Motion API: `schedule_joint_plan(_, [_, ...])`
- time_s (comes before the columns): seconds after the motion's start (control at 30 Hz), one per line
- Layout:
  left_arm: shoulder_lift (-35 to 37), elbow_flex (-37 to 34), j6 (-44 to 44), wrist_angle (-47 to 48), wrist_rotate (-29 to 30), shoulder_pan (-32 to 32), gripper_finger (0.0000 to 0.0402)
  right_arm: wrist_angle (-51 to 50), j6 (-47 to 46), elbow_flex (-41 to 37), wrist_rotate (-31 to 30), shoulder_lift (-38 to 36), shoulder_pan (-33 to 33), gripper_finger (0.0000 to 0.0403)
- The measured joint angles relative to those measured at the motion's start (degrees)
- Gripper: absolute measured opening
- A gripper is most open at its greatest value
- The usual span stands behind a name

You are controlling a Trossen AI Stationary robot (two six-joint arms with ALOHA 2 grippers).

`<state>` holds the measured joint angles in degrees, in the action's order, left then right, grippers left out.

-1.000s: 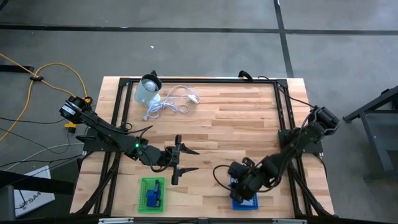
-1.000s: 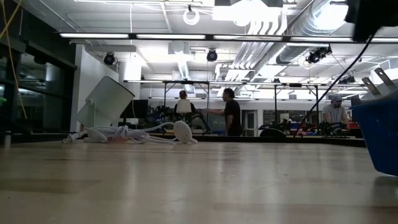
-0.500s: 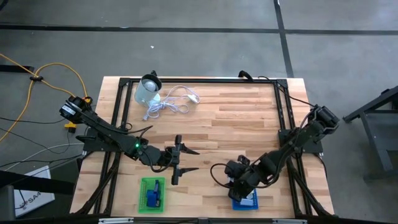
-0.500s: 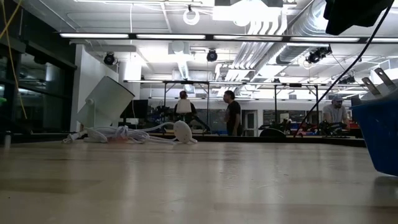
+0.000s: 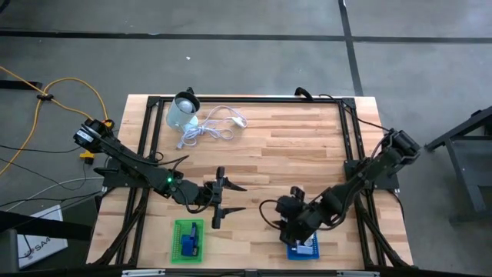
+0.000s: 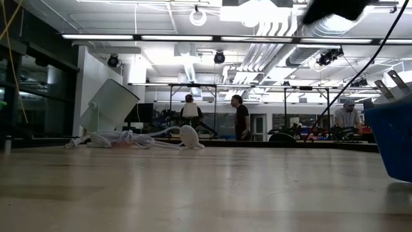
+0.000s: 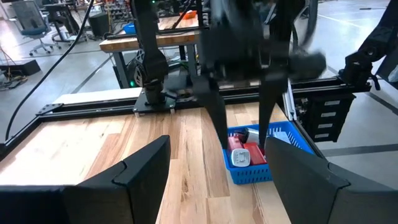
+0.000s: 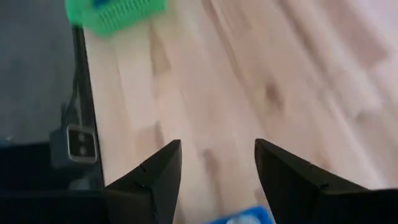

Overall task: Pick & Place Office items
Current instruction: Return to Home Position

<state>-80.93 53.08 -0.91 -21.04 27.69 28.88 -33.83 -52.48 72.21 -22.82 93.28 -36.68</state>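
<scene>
Although the right arm reaches across it, the blue bin [image 5: 307, 250] can be partly seen at the lower edge of the high view, on the wooden table [image 5: 292, 146]. The right gripper [image 8: 217, 143] hangs over that bin with its fingers spread apart and nothing between them. Its own wrist view catches only a sliver of the bin's rim.

The left wrist view shows the office items inside more clearly. A red piece [image 7: 252, 151] and a white-faced piece [image 7: 239, 158] lie pressed together. Others behind them are too crowded to tell apart.

The left gripper [image 5: 244, 198] sits near the table's middle, fingers wide open and empty. Just beside it is a green bin [image 5: 178, 231], which holds blue pieces [image 5: 190, 243]; their shapes are too small to make out.

In the low view the blue bin is cut off at the right edge, and a white plug [image 6: 394, 84] pokes above its rim. An arm shows there only as a dark blur at the top.

In the far left corner a pale lamp [image 5: 183, 112] stands tilted beside a coiled white cable [image 5: 211, 127]. A few people [image 6: 241, 119] stand in the room beyond.
</scene>
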Motion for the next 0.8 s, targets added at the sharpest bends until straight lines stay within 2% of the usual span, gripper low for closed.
schedule_joint_plan(0.3, [0.0, 0.0, -0.42, -0.02, 0.01, 0.0, 0.0256, 7.85, 15.89, 0.01, -1.45, -7.93, 3.98, 0.019])
schedule_joint_plan(0.57, [0.0, 0.0, -0.39, -0.04, 0.01, 0.0, 0.0256, 8.79, 26.42, 0.06, -0.57, -11.66, 9.06, 0.019])
schedule_joint_plan(0.8, [0.0, 0.0, -0.39, -0.06, 0.01, 0.0, 0.0256, 11.9, 33.37, 0.06, 9.15, -11.9, 14.23, 0.019])
